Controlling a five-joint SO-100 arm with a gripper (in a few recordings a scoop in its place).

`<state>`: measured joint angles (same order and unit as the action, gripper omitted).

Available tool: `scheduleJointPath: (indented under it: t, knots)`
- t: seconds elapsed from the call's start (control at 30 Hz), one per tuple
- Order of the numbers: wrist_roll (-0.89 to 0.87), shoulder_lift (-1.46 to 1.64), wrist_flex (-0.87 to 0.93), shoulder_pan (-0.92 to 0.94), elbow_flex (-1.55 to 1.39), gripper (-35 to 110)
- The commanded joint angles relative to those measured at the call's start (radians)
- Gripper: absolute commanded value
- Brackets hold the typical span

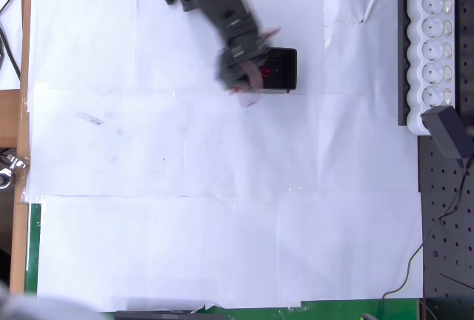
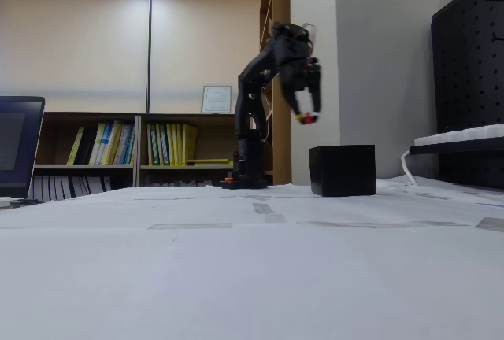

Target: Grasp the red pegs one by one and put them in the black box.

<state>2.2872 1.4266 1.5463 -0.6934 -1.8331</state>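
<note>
My black arm reaches down from the top of the overhead view, and its gripper (image 1: pixel 247 92) is blurred beside the left wall of the black box (image 1: pixel 285 83). A bit of dark red (image 1: pixel 265 74) shows inside the box. In the fixed view the gripper (image 2: pixel 307 118) hangs in the air, above and a little left of the black box (image 2: pixel 342 170). It is shut on a small red peg (image 2: pixel 308 120) at its fingertips.
White paper sheets (image 1: pixel 222 209) cover the table. A long white power strip (image 1: pixel 433 42) and a black adapter (image 1: pixel 449 132) lie along the right edge, by a black pegboard (image 1: pixel 448 216). In the fixed view a laptop (image 2: pixel 20 147) stands at the left.
</note>
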Motion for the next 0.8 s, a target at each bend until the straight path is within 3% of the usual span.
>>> scheduleJointPath:
  t: [0.0, 0.27, 0.53, 0.77]
  knots:
    - [0.071, -0.067, -0.124, -0.123, 0.077, 0]
    - [0.107, -0.063, -0.408, -0.164, 0.402, 0]
    - [0.112, -0.087, -0.413, -0.124, 0.414, 15]
    - [0.08, -0.38, -0.368, -0.014, 0.379, 16]
